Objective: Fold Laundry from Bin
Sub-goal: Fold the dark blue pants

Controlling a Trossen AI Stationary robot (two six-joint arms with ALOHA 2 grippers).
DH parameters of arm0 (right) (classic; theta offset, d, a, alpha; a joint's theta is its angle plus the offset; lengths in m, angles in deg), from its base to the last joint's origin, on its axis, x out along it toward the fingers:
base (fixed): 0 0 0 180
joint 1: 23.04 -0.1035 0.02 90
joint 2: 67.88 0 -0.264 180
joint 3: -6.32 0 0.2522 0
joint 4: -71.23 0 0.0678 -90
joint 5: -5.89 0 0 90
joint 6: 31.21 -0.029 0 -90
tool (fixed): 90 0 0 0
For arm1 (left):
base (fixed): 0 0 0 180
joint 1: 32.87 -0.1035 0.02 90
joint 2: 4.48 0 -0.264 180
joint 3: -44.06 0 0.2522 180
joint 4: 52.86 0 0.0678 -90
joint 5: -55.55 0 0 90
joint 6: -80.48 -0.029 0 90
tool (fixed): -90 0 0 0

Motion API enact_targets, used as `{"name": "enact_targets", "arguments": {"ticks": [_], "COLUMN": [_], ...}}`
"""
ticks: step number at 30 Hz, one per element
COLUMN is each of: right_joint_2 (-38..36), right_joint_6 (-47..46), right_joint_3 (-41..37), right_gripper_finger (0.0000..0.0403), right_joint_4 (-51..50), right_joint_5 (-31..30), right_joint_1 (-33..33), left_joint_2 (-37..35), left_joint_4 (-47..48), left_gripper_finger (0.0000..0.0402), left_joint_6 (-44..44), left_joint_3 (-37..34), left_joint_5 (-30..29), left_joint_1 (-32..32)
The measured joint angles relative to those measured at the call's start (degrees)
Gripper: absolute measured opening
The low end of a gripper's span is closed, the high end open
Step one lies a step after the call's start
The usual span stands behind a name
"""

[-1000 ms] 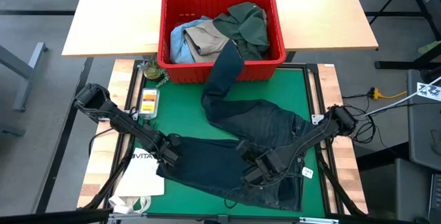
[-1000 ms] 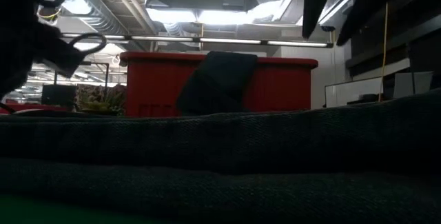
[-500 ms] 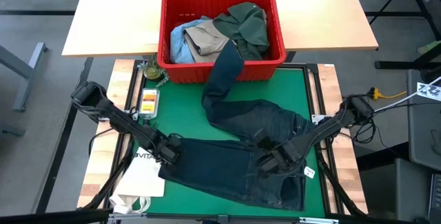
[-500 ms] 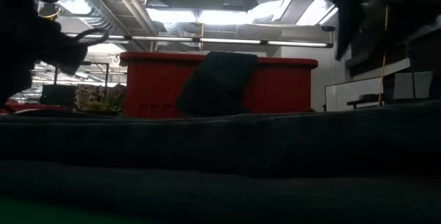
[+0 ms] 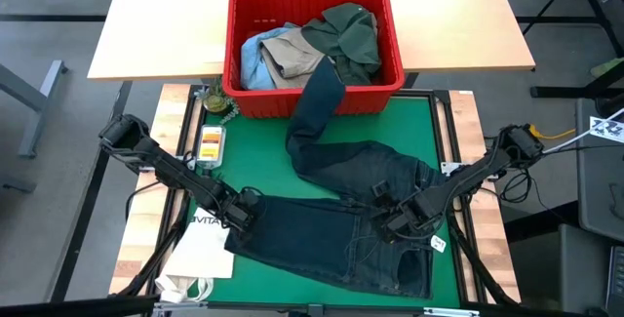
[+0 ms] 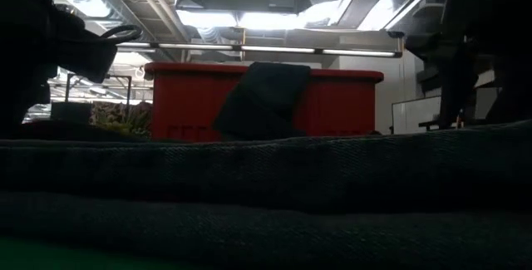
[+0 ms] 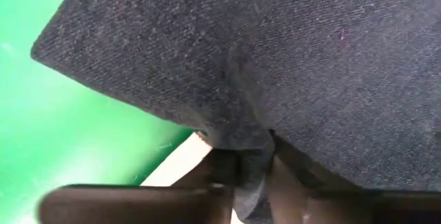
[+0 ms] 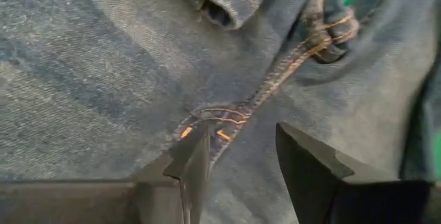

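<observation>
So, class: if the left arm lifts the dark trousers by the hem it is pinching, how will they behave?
Probably floppy: the dark trousers lie creased on the green mat, one leg draped over the red bin rim. The left gripper pinches only a fold between its fingers, so the rest would likely sag and drag, and look fairly heavy.

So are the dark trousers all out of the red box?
No. One leg of the dark trousers hangs over the red crate's front wall; the rest lies spread on the green mat.

One bin (image 5: 243,97). Four garments: one pair of dark jeans (image 5: 351,185) on the one green mat (image 5: 255,166), and three in the bin, one blue (image 5: 252,59), one tan (image 5: 294,57), one green (image 5: 346,34). One white bag (image 5: 200,249). Two grippers, left (image 5: 244,209) and right (image 5: 402,225).
</observation>
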Motion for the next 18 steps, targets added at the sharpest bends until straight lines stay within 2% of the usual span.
{"name": "enact_targets", "arguments": {"ticks": [2, 4, 12, 18], "right_joint_2": [0.08, 0.08, 0.10, 0.10], "right_joint_6": [-0.02, -0.02, 0.30, 0.31], "right_joint_3": [-0.51, -0.51, -0.51, -0.51], "right_gripper_finger": [0.0168, 0.0168, 0.0168, 0.0168], "right_joint_4": [1.29, 2.45, 5.16, 5.20], "right_joint_5": [0.30, 0.50, 1.64, 1.82], "right_joint_1": [0.00, 0.00, 0.00, 0.00], "left_joint_2": [0.00, -0.60, -5.50, -10.95], "left_joint_4": [0.00, 0.24, 7.52, 14.95], "left_gripper_finger": [0.0021, 0.0009, 0.0005, 0.0005], "left_joint_6": [0.04, 0.78, 1.64, 8.93], "left_joint_3": [0.02, 0.04, 2.96, 4.66], "left_joint_5": [0.32, 0.47, 1.74, 3.55], "left_joint_1": [-0.01, 0.00, 0.83, 2.23]}}
